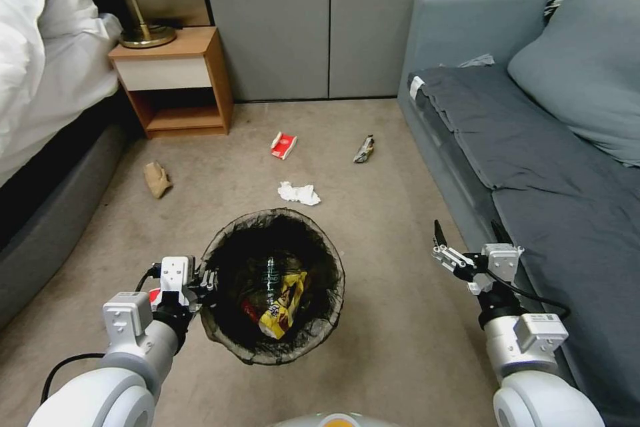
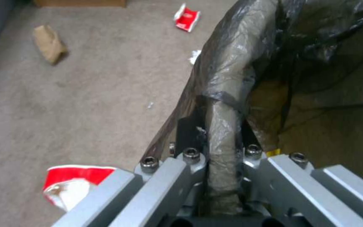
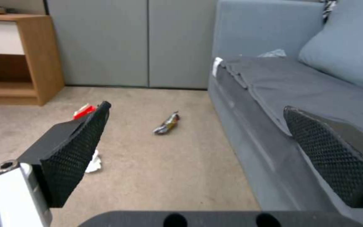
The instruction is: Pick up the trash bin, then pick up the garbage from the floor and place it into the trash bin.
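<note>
Left gripper (image 1: pixel 208 280) clamped on near-left rim of trash bin (image 1: pixel 273 347); in left wrist view, fingers (image 2: pixel 186 132) pinched tight either side of bag-covered rim (image 2: pixel 223 104). Bin held up off carpet (image 1: pixel 387 320), centre foreground, mouth facing up. Dark bag folded over rim all round.

Inside bin: clear bottle (image 1: pixel 271 273) with green label, yellow wrapper (image 1: pixel 283 310) and a scrap of red beside it.

Right gripper (image 1: pixel 467 240) hovering over carpet just beside sofa (image 1: pixel 533 173) front edge, jaws spread wide, holding nothing. In right wrist view, both textured pads (image 3: pixel 78 151) well apart with carpet, shiny wrapper and sofa side between.

Litter on floor beyond bin:
- crumpled white tissue (image 1: pixel 299 193), nearest, just past far rim of bin
- red-and-white carton (image 1: pixel 283 145), farther, toward wall
- dark shiny wrapper (image 1: pixel 363 149), right of carton, near sofa base; also in right wrist view (image 3: pixel 167 123)
- brown paper bag (image 1: pixel 157 179), left, near bed (image 1: pixel 40 80) and nightstand (image 1: pixel 173 80)
- a second red-and-white piece (image 2: pixel 74 186) on carpet close under left gripper, seen in left wrist view; partly hidden behind left wrist in head view.

Carton (image 2: pixel 186 17) and paper bag (image 2: pixel 49 44) also visible in left wrist view, well apart from each other.
</note>
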Tool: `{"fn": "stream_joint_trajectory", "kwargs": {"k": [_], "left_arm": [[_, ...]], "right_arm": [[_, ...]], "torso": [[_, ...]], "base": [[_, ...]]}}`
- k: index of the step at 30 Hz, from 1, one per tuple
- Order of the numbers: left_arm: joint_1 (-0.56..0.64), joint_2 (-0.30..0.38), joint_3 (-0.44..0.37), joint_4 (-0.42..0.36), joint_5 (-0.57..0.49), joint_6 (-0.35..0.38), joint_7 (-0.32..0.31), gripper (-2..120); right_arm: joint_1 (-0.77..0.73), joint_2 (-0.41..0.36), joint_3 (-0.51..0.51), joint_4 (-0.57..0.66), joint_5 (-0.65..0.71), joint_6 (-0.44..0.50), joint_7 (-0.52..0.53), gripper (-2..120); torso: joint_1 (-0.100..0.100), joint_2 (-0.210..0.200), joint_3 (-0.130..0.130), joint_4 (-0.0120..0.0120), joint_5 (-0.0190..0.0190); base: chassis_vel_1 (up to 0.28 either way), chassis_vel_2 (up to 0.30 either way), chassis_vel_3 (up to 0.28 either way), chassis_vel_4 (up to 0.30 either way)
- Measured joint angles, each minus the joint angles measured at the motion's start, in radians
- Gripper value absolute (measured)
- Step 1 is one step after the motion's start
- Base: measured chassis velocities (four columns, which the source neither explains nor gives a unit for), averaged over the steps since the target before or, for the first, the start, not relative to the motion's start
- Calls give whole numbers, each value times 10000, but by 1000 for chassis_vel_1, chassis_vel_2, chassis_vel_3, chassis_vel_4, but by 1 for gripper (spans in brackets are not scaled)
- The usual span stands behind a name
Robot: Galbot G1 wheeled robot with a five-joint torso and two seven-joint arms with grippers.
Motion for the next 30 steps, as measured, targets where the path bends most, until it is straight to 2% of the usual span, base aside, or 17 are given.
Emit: {"fn": "stream_joint_trajectory", "kwargs": {"k": [20, 30], "left_arm": [[93, -20, -47, 0, 256, -78, 68, 1], [269, -18, -231, 0, 901, -176, 122, 1]], "right_arm": [[153, 61, 36, -146, 30, -146, 123, 100], [84, 105, 66, -151, 32, -149, 148, 100]], "torso": [[0, 0, 0, 0, -1], [0, 0, 0, 1, -1]], "base": [[23, 29, 27, 25], [0, 0, 0, 0]]}}
